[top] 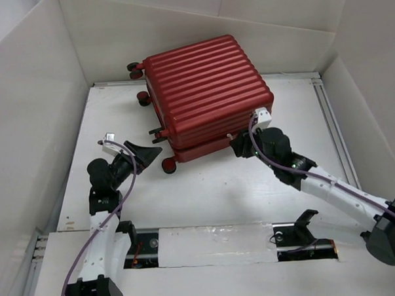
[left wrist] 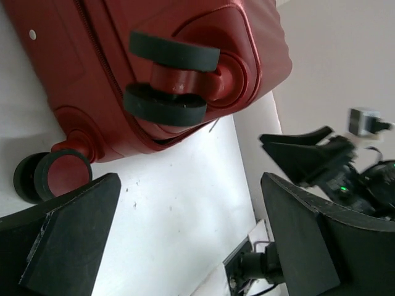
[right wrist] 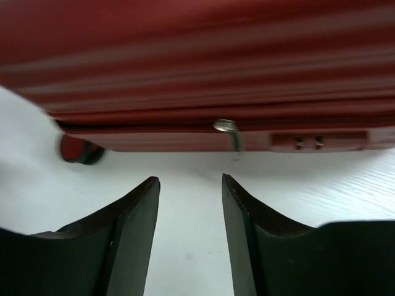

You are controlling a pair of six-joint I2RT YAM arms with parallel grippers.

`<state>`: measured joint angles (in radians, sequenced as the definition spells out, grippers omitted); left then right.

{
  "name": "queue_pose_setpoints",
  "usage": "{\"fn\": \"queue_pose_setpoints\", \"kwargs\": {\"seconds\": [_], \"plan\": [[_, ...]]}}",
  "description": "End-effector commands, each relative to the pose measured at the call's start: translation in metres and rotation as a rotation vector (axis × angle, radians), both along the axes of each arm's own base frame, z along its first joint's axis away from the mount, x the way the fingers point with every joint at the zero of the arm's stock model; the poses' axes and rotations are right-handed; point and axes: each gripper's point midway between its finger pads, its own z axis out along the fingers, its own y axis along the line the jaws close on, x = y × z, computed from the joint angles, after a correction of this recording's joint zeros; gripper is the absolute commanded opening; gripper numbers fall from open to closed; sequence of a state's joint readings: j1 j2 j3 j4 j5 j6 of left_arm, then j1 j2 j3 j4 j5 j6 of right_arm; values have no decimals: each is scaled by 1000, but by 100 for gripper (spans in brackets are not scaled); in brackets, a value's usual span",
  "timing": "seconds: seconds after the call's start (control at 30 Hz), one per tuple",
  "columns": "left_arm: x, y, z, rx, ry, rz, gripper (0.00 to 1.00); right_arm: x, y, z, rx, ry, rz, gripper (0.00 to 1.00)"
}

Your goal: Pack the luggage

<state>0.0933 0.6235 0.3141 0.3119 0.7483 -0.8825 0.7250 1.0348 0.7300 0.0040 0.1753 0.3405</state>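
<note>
Left pincer (top: 150,152): wide open and empty, well above the surface (top: 206,187).
Right pincer (top: 237,144): narrowly open, holding nothing, its tips pointing at the side wall of the case.
Just ahead of the left pincer: one dark corner wheel (left wrist: 52,176), near but not touched. A double wheel (left wrist: 170,80) stands further behind it.
Just ahead of the right pincer: the metal zipper pull (right wrist: 229,132), hanging from the seam and a little to the right of the gap between the fingers.
Luggage (top: 208,88): it lies flat on the surface beyond both pincers, with the ribbed shell up and the two halves together.
Seam: a dark slit shows to the left of the pull. I cannot tell if the zipper is fully shut there.
Direction: the wheel end points to the left pincer's side, the opposite end to the right.
Long axis: along the ribs, across the front of both pincers and slightly turned.
Step in hand: probably the zipper work, since no loose things are in view. Whether it is for opening or closing, I cannot say.
Next move: I think the right pincer must go forward and slightly right, then close on the thin pull. The left pincer may need to steady the wheel corner, because the case can roll or turn.
</note>
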Motion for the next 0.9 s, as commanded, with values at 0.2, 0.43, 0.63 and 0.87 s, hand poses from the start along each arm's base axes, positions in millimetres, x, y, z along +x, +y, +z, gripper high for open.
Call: {"fn": "queue_pose_setpoints", "kwargs": {"seconds": [0.2, 0.43, 0.63, 0.87], "plan": [[31, 11, 31, -88, -58, 25, 99, 46, -23, -27, -182, 3, 93, 53], [49, 8, 23, -106, -10, -32, 99, 69, -15, -41, -136, 8, 189, 54], [48, -5, 40, -92, -63, -66, 99, 68, 11, -47, -15, -22, 324, 58], [55, -18, 35, -96, -23, -102, 99, 75, 23, -45, 77, -64, 338, 61]]}}
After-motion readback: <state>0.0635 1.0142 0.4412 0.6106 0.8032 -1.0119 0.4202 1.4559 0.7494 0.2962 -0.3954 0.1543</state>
